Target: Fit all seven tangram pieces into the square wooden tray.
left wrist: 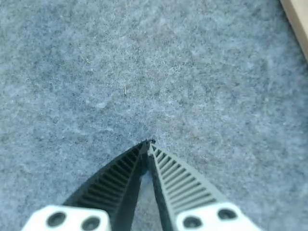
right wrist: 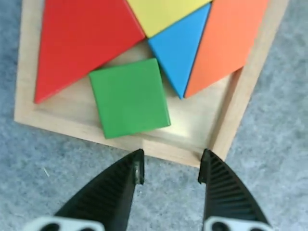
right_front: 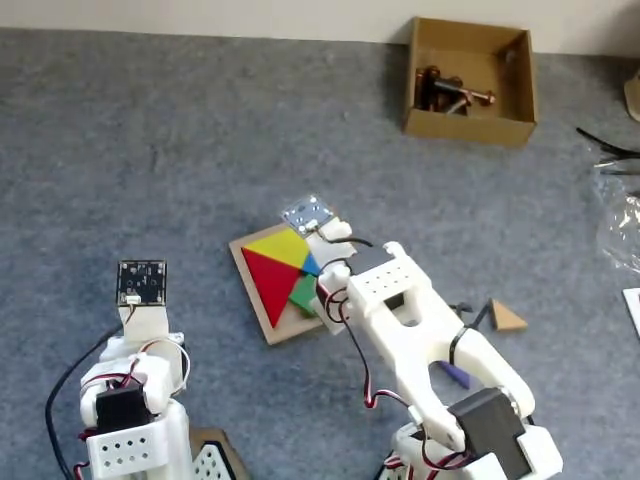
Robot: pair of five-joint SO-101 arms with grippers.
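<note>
High view: square wooden tray (right_front: pixel 250 291) holds coloured pieces (right_front: pixel 268 280); tan triangle (right_front: pixel 507 318), purple piece (right_front: pixel 455 375) lie outside; cardboard box (right_front: pixel 465 128) holds metal parts (right_front: pixel 450 92). Left wrist view: left gripper (left wrist: pixel 147 144) pressed together above carpet (left wrist: pixel 144 72). Right wrist view: right gripper (right wrist: pixel 172 166) spread beside tray rim.

The square wooden tray (right wrist: pixel 168 150) lies flat on the carpet, turned askew. Inside it, a red triangle (right wrist: pixel 82 43), yellow triangle (right wrist: pixel 163 12), blue triangle (right wrist: pixel 185 53) and orange piece (right wrist: pixel 226 38) fit edge to edge. A green square (right wrist: pixel 130 96) sits slightly tilted beside them. A tan triangle (right_front: pixel 507 317) and a purple piece (right_front: pixel 455 375) lie on the carpet, outside the tray.
</note>
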